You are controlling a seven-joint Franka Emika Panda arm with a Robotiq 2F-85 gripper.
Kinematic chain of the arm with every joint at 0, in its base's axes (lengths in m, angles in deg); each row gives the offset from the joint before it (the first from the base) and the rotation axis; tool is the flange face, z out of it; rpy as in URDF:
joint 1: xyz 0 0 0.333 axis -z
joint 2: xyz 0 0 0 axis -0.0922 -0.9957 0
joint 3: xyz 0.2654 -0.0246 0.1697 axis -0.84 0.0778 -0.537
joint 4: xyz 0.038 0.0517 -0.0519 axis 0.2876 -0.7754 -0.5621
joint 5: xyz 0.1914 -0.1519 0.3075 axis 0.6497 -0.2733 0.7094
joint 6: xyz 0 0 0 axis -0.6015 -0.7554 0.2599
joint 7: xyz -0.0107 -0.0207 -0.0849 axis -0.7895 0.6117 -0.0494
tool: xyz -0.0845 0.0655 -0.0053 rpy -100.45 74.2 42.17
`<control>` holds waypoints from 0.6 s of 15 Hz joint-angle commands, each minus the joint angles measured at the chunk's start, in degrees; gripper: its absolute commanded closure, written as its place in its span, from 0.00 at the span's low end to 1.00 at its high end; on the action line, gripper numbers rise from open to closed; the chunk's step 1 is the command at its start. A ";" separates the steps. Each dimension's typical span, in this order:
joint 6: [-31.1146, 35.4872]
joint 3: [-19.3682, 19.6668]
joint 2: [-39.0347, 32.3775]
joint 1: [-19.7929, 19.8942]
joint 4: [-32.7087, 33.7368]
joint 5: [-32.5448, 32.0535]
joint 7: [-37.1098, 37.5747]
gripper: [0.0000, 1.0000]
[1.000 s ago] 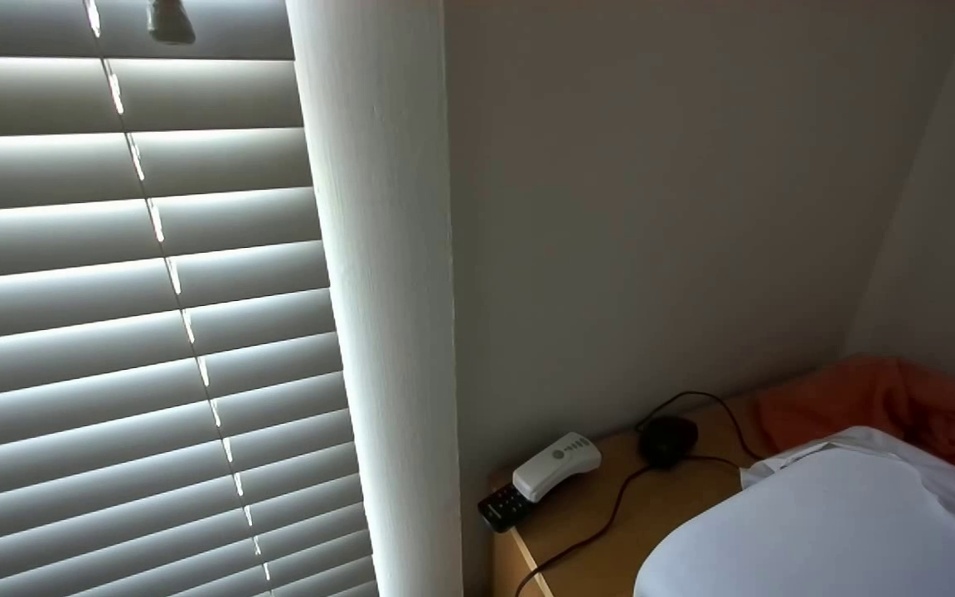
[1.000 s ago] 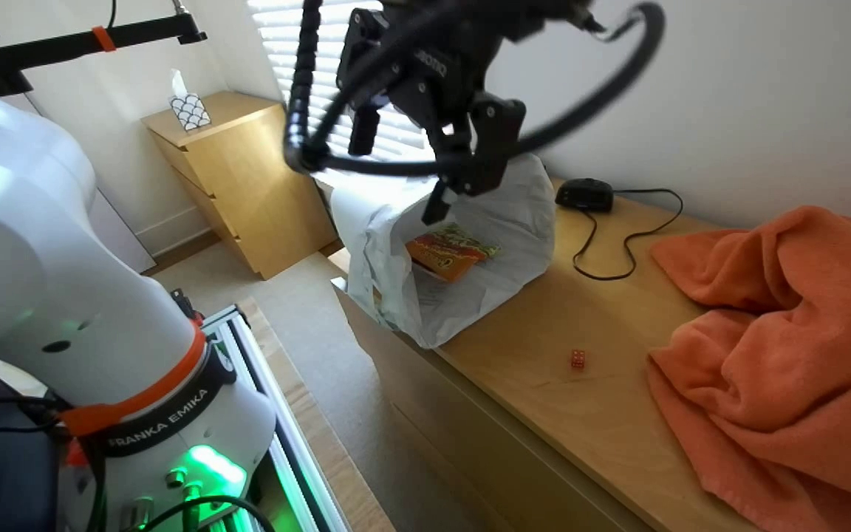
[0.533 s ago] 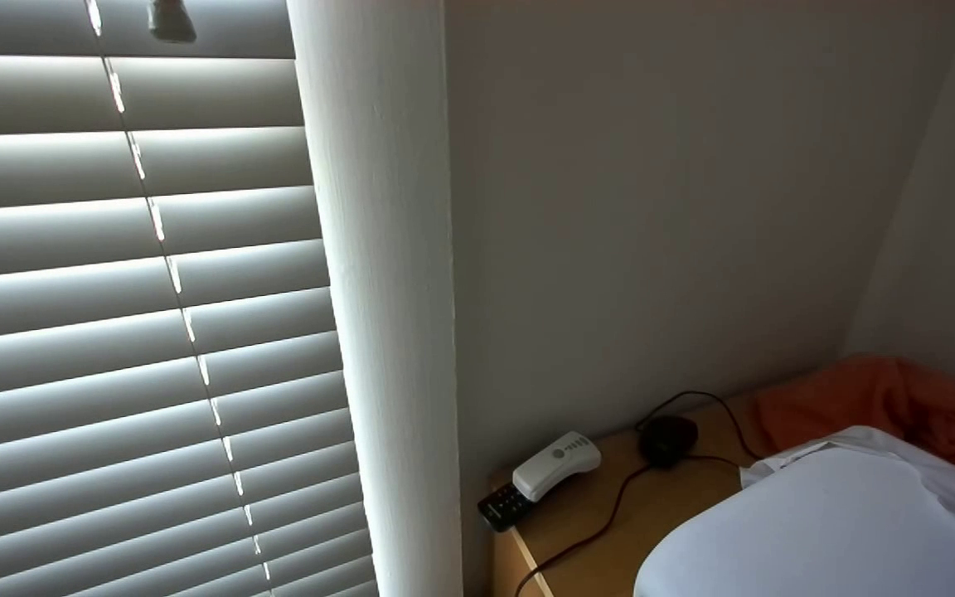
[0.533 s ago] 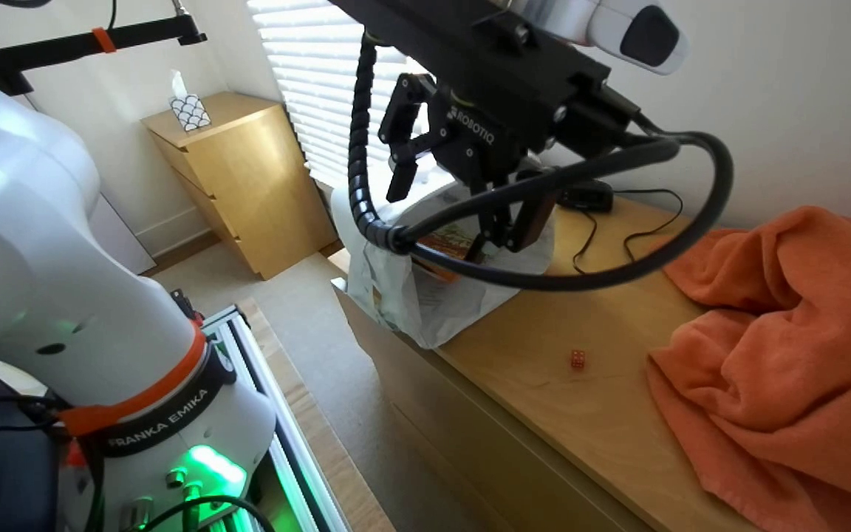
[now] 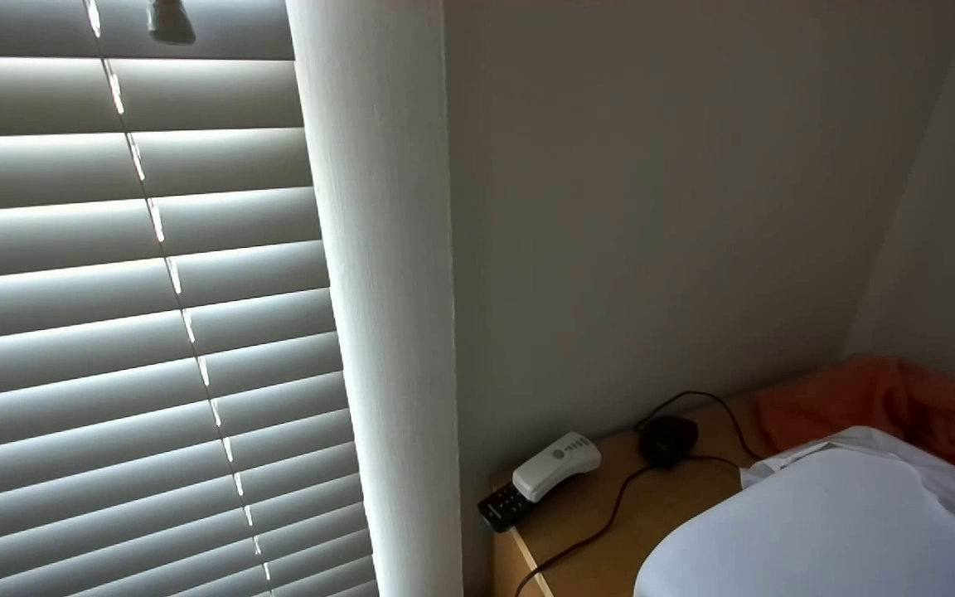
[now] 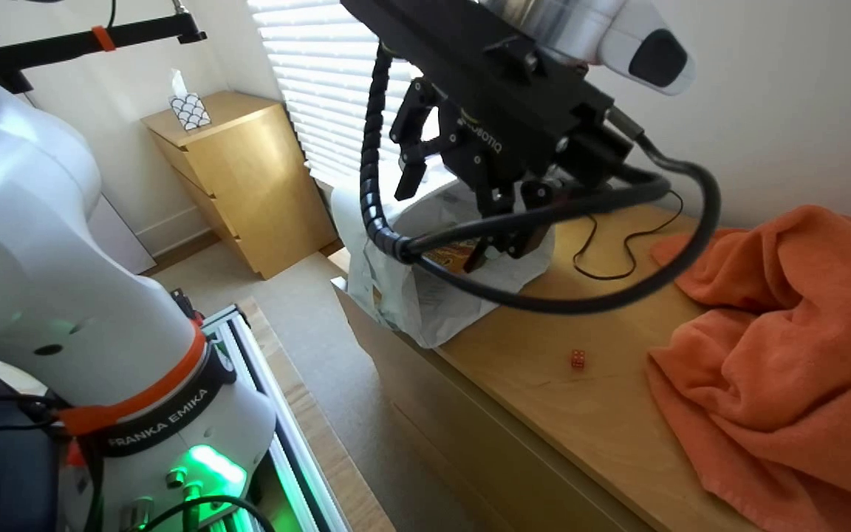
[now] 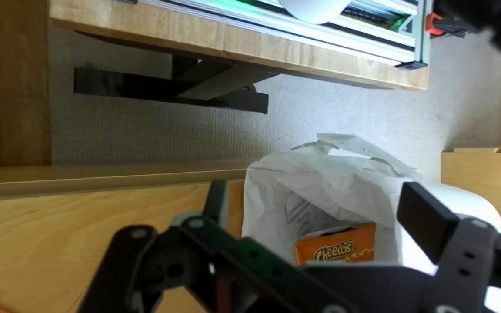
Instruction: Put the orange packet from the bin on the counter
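Observation:
The orange packet (image 7: pixel 335 248), printed "Cheetos", lies inside a white bin with a liner bag (image 7: pixel 272 191). The gripper's body hides its lower part in the wrist view. In an exterior view the packet (image 6: pixel 452 257) is partly behind the cable and a finger. The bin (image 6: pixel 388 292) appears to lie on its side on the wooden counter (image 6: pixel 529 355), mouth open. An exterior view shows only the bin's white outside (image 5: pixel 801 531). My gripper (image 6: pixel 444 222) is open and empty at the bin's mouth. In the wrist view its fingers (image 7: pixel 320 213) stand wide apart, either side of the mouth.
An orange cloth (image 6: pixel 787 355) is heaped on the counter, with a small red die (image 6: pixel 578 359) nearby. A black device (image 5: pixel 666 441) with a cord, a white remote (image 5: pixel 556 466) and a black remote (image 5: pixel 504 507) lie near the wall. A cable (image 6: pixel 544 299) loops below the gripper.
My gripper has moved down and to the right in an exterior view and its tilt has changed, mostly in the first half second. It stays open. The bin and packet have not visibly moved.

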 commanded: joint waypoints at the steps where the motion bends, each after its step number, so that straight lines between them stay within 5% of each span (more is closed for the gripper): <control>1: 0.88 0.71 -9.89 2.37 3.58 6.16 -1.78 0.00; 9: 2.01 -1.65 -25.96 10.05 10.21 21.79 -18.65 0.00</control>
